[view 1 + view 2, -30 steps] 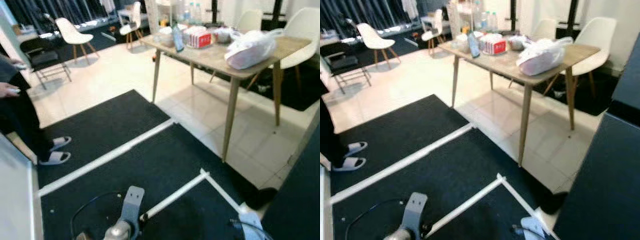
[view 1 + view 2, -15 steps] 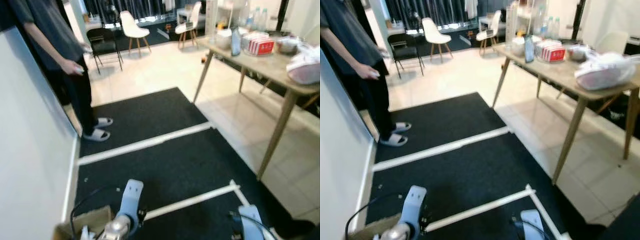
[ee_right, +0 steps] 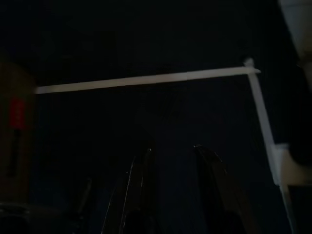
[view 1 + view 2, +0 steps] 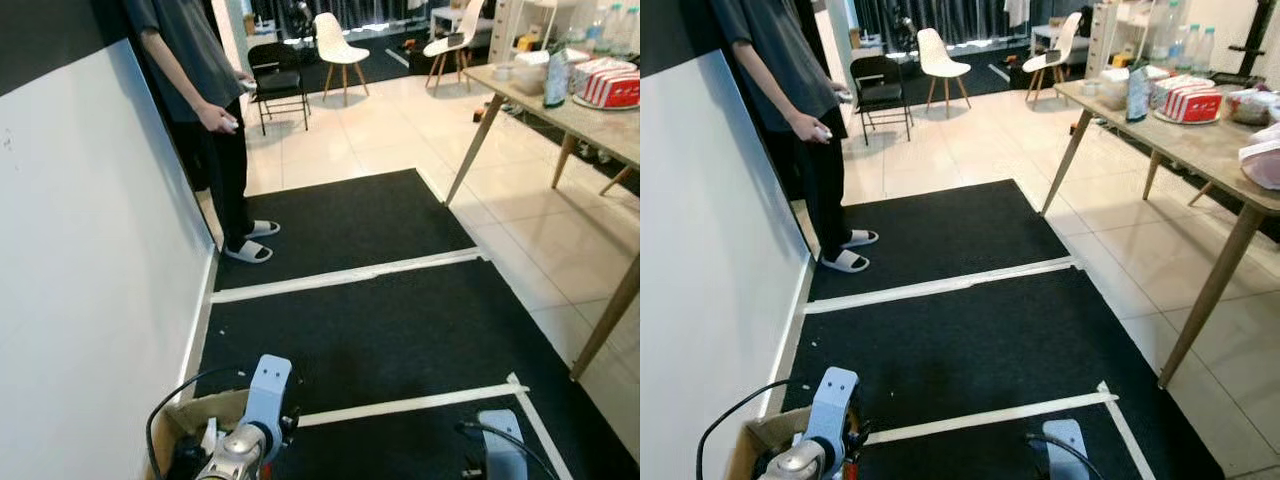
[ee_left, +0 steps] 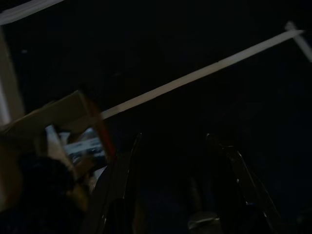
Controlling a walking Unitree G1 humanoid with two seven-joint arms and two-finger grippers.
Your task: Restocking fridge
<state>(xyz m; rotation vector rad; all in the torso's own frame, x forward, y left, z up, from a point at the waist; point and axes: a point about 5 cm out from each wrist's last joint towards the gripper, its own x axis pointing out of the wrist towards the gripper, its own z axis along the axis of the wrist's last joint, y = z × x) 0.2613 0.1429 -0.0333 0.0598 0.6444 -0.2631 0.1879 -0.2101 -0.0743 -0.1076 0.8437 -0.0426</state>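
Head view: two white chairs point(image 4: 941, 55), one person point(image 4: 790, 80).

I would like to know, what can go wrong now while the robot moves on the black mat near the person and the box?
1. A person stands on the black mat by the white wall; walking that way might mean a bump.
2. The open cardboard box sits on the floor just beside the left gripper; a step or arm swing may hit it.
3. The wooden table leg stands close on the right; turning might clip it.
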